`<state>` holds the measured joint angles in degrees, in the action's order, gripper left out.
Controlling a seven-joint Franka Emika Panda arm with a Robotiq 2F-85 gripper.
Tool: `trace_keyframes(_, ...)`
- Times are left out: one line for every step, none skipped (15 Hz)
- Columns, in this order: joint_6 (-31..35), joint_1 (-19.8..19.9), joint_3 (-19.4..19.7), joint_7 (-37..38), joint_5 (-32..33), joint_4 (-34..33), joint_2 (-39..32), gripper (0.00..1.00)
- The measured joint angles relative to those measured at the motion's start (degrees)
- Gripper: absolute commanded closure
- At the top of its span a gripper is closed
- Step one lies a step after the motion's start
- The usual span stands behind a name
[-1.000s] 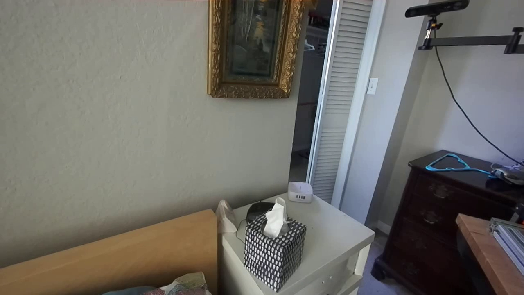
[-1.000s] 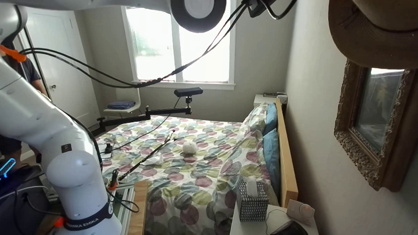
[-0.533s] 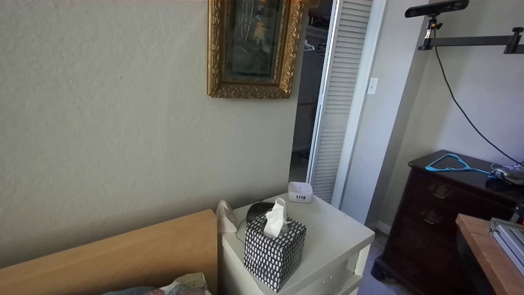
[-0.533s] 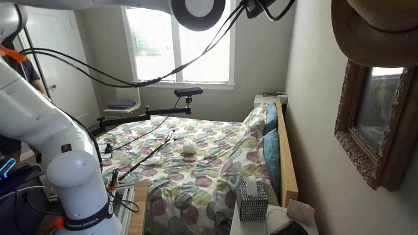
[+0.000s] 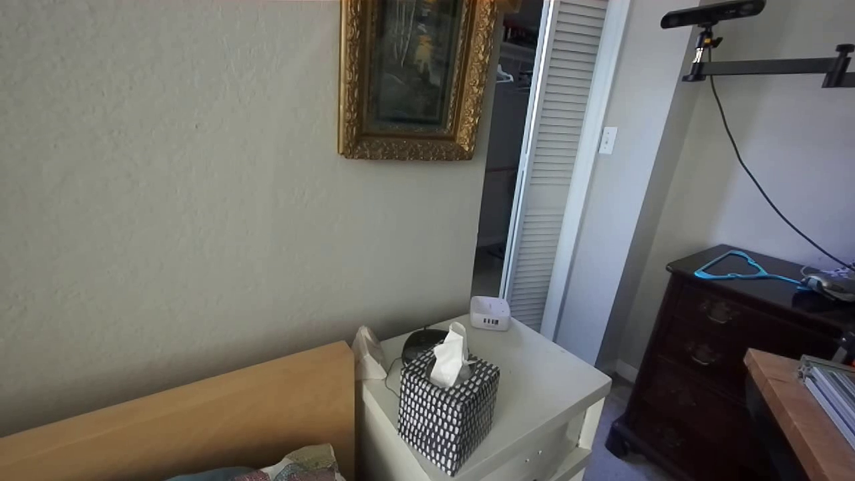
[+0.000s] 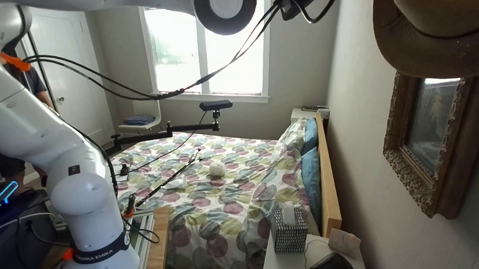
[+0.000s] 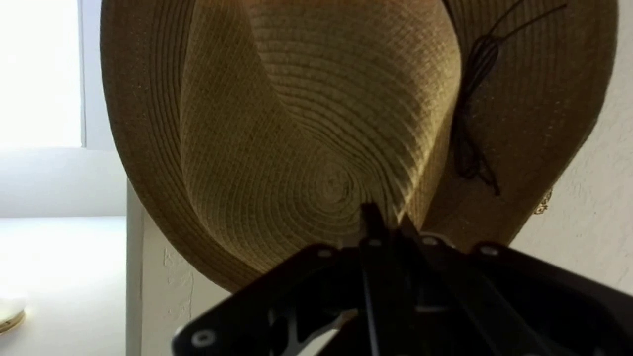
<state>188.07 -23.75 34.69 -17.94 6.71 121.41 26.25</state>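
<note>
In the wrist view a brown straw hat (image 7: 277, 163) fills most of the picture, its woven crown towards me and a dark cord on the brim at the right. My black gripper (image 7: 388, 217) comes in from the bottom, its fingertips close together at a folded ridge of the crown. The hat material appears pinched between them, though the contact is dark and blurred. In an exterior view the hat (image 6: 437, 46) hangs at the upper right, in front of the top of a framed picture (image 6: 429, 134). The gripper itself lies outside both exterior views.
A white nightstand (image 5: 541, 381) bears a patterned tissue box (image 5: 447, 407) and a small white device (image 5: 490, 314). The bed (image 6: 220, 206) with its wooden headboard (image 6: 328, 174) runs along the wall. A camera boom (image 6: 193, 127) reaches over it. Cables (image 6: 209, 76) hang from the arm.
In an exterior view the hat shifts slightly right, then further back to the left. The arm's wrist end moves a little up and left. My jaws have closed.
</note>
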Motion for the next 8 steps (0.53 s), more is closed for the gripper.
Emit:
trace_keyframes(0.0, 0.59, -0.4, 0.2, 0.0, 0.06, 0.04, 0.98)
trace_keyframes(0.02, 1.48, -0.98, 0.42, 0.0, 0.12, 0.14, 0.98)
trace_keyframes(0.04, 2.64, -1.72, 0.59, 0.0, 0.23, 0.35, 0.98)
trace_keyframes(0.13, 4.13, -2.66, 0.73, 0.0, 0.44, 0.66, 0.98)
trace_keyframes(0.33, 6.1, -3.88, 0.96, 0.0, 0.82, 1.1, 0.98)
trace_keyframes(0.6, 8.38, -5.28, 1.27, 0.0, 1.42, 1.69, 0.98)
trace_keyframes(0.93, 11.07, -6.95, 1.87, 0.01, 2.17, 2.34, 0.98)
trace_keyframes(1.18, 13.94, -8.65, 2.55, 0.01, 3.0, 3.11, 0.98)
